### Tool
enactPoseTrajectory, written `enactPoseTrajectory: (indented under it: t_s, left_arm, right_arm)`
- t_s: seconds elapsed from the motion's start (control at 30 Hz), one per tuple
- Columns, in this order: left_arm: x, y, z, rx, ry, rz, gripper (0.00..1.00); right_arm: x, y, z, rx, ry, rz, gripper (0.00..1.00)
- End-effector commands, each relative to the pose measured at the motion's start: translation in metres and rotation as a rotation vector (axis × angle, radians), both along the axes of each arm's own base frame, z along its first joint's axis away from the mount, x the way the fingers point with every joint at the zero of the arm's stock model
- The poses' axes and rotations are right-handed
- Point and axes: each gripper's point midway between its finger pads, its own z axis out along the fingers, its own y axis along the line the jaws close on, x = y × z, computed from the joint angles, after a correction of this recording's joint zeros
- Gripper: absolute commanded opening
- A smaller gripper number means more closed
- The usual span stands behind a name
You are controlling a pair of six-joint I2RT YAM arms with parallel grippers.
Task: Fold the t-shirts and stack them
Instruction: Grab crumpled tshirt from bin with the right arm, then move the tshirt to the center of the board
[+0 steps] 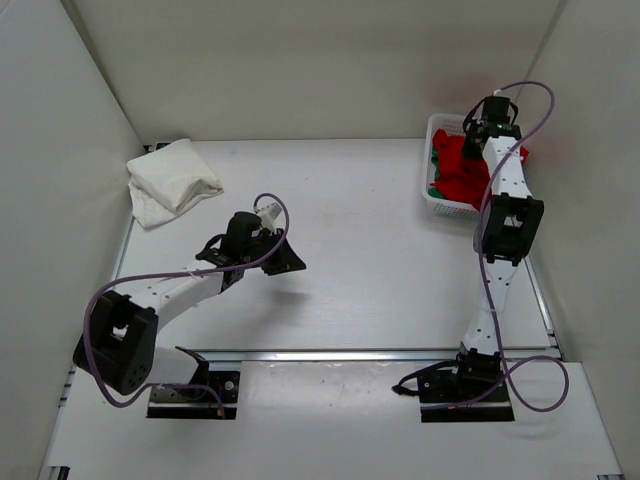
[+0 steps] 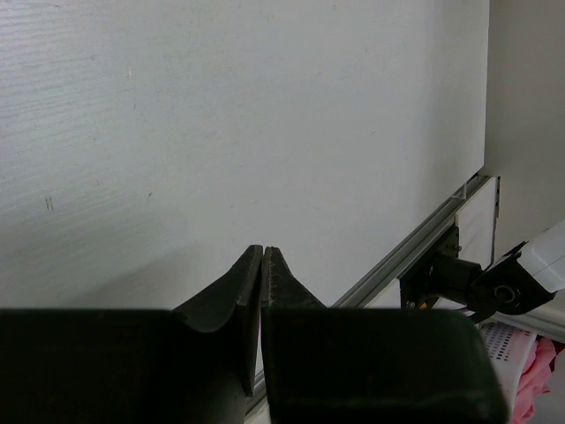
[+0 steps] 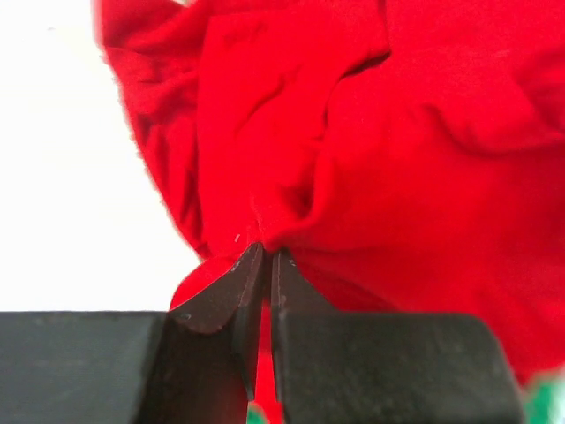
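Peeking under red t-shirt (image 1: 458, 165), green t-shirt (image 1: 436, 188) barely shows.

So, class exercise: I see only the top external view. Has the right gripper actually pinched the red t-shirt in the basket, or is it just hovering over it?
Observer: Pinched. The right wrist view shows the right gripper shut on a fold of the red t-shirt, cloth bunched at its tips.
Operator: And is the left gripper holding anything?
Observer: No. In the left wrist view the left gripper is shut with nothing between its fingers, above the table.
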Motion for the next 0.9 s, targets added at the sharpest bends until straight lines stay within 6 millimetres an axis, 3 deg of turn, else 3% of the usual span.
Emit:
enactPoseTrajectory:
  t_s: [0.0,0.03,0.13,0.2,0.23,0.27,0.33,0.37,0.43,0.47,0.5,0.6,0.73,0.8,0.87]
  left_arm:
    - [0.01,-0.009,0.024,-0.047,-0.061,-0.015,0.15]
    - [0.009,-0.01,0.026,-0.047,-0.062,-0.014,0.15]
    - [0.019,-0.007,0.044,-0.089,-0.088,0.008,0.15]
    - [0.021,-0.006,0.048,-0.104,-0.089,0.017,0.16]
    - [0.025,-0.003,0.054,-0.117,-0.098,0.03,0.16]
    - [0.029,0.002,0.055,-0.117,-0.099,0.048,0.16]
    - [0.031,0.007,0.058,-0.137,-0.086,0.065,0.16]
    - [0.035,0.013,0.06,-0.138,-0.091,0.083,0.17]
    - [0.042,0.02,0.068,-0.166,-0.108,0.125,0.17]
    - [0.045,0.025,0.072,-0.183,-0.111,0.147,0.17]
    - [0.049,0.032,0.074,-0.193,-0.117,0.172,0.17]
    - [0.056,0.05,0.073,-0.205,-0.105,0.223,0.17]
    - [0.064,0.08,0.075,-0.211,-0.115,0.326,0.17]
    - [0.067,0.098,0.08,-0.218,-0.138,0.385,0.19]
    - [0.067,0.107,0.08,-0.22,-0.139,0.415,0.18]
  right_arm:
    - [-0.014,-0.004,0.161,-0.032,-0.286,-0.013,0.0]
    - [-0.02,-0.002,0.177,-0.013,-0.313,0.007,0.0]
    - [-0.047,0.02,0.251,0.025,-0.446,0.071,0.0]
    - [-0.078,0.04,0.317,0.032,-0.573,0.123,0.01]
    - [-0.09,0.054,0.336,0.055,-0.611,0.165,0.0]
    - [-0.108,0.069,0.371,0.063,-0.698,0.207,0.0]
    - [-0.161,0.113,0.432,0.123,-0.845,0.362,0.0]
    - [-0.175,0.139,0.452,0.141,-0.91,0.451,0.0]
    - [-0.229,0.176,0.488,0.176,-1.029,0.559,0.0]
    - [-0.243,0.198,0.503,0.198,-1.091,0.633,0.0]
    - [-0.272,0.208,0.526,0.205,-1.169,0.68,0.0]
    - [-0.326,0.251,0.555,0.317,-1.248,0.906,0.0]
    - [-0.359,0.265,0.574,0.443,-1.269,1.054,0.0]
    - [-0.366,0.263,0.58,0.457,-1.294,1.107,0.0]
    - [-0.342,0.26,0.555,0.489,-1.214,1.071,0.0]
